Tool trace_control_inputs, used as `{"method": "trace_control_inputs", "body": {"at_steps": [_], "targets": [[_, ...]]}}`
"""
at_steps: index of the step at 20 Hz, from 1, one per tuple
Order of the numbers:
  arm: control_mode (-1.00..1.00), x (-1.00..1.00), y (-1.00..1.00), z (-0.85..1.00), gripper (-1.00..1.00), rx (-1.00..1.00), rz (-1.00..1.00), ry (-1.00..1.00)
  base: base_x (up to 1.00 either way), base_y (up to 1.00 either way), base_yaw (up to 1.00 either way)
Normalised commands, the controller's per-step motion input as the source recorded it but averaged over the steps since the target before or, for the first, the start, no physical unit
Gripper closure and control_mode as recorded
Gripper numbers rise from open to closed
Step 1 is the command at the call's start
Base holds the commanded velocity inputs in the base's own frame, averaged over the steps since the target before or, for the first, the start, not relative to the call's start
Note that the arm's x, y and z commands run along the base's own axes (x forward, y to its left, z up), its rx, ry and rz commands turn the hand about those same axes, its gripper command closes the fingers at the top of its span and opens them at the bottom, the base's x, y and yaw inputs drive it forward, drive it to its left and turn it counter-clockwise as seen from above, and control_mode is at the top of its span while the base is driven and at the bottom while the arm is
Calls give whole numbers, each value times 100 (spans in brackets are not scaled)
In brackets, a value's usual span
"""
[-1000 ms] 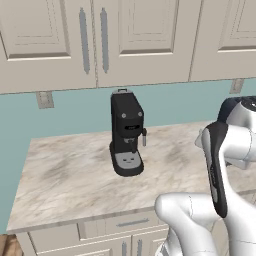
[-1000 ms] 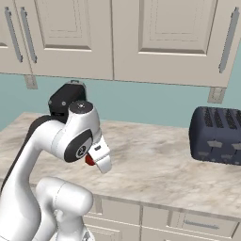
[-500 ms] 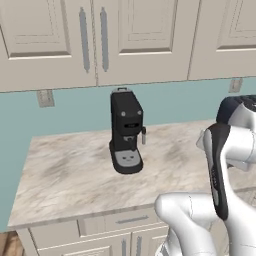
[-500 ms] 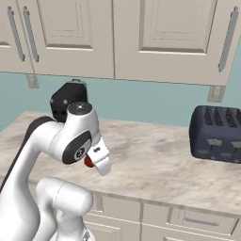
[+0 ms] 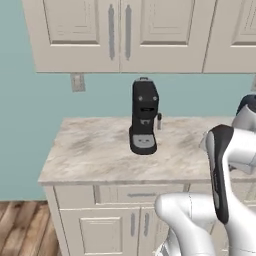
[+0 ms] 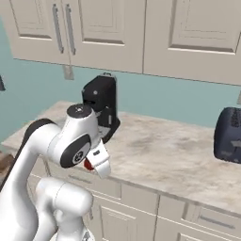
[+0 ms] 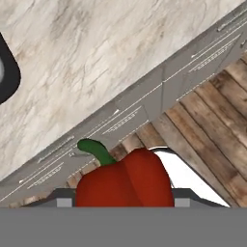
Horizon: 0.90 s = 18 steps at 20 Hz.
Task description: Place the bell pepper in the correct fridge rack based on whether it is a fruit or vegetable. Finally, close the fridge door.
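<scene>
Here the end effector (image 6: 96, 162) is closed around the bell pepper (image 7: 124, 182), holding it in the air just before the worktop (image 6: 169, 157) edge, near the coffee machine (image 6: 100, 107)

A pale marbled surface (image 5: 95, 150) runs along a teal wall, set on cream lower cabinets with drawers. A black coffee machine (image 5: 144, 121) stands upright on it, toward the far side close to the wall, with bare stone on its left and in front. Well apart to the right, a dark toaster (image 6: 228, 135) also sits on the surface near the wall. A brown wooden plank floor (image 5: 20, 230) lies below, at the surface's left end.
</scene>
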Motion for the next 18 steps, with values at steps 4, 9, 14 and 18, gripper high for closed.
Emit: {"method": "trace_control_inputs", "body": {"at_steps": [4, 9, 14, 18], "targets": [[100, 0, 0, 0, 100, 0, 0, 0, -22, 0, 82], [100, 0, 0, 0, 100, 0, 0, 0, -1, 0, 100], [100, 0, 0, 0, 100, 0, 0, 0, 0, 0, 100], [100, 0, 0, 0, 100, 0, 0, 0, 0, 0, 100]]}}
